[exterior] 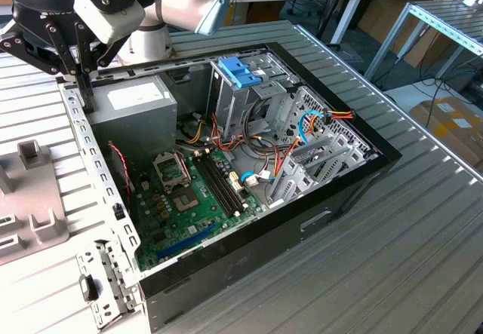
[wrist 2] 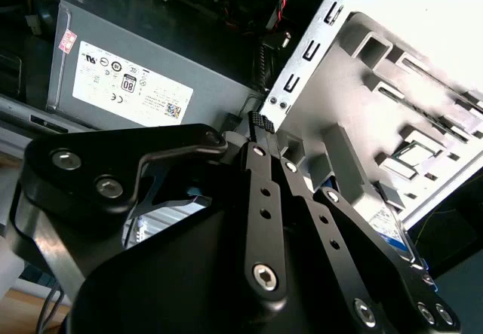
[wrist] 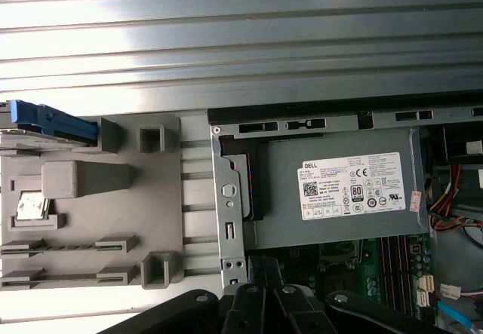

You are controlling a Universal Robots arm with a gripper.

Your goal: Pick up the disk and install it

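Observation:
The disk (wrist: 53, 121) stands on edge in a slot at the corner of a grey holder tray (wrist: 90, 221); its blue end tab and light-blue frame show in the first wrist view. My black gripper (exterior: 87, 85) hangs over the computer case's perforated side rail (wrist: 230, 221), between the tray and the power supply. Its fingers (wrist 2: 262, 123) are shut with nothing between them, and the gripper (wrist: 260, 270) stays a good way from the disk.
The open computer case (exterior: 339, 191) lies on a ribbed metal table (exterior: 423, 258). Inside it are a grey power supply (exterior: 132, 104), a green motherboard (exterior: 189, 206), loose cables (exterior: 264, 153) and a drive cage with a light-blue plastic piece (exterior: 240, 70) on top.

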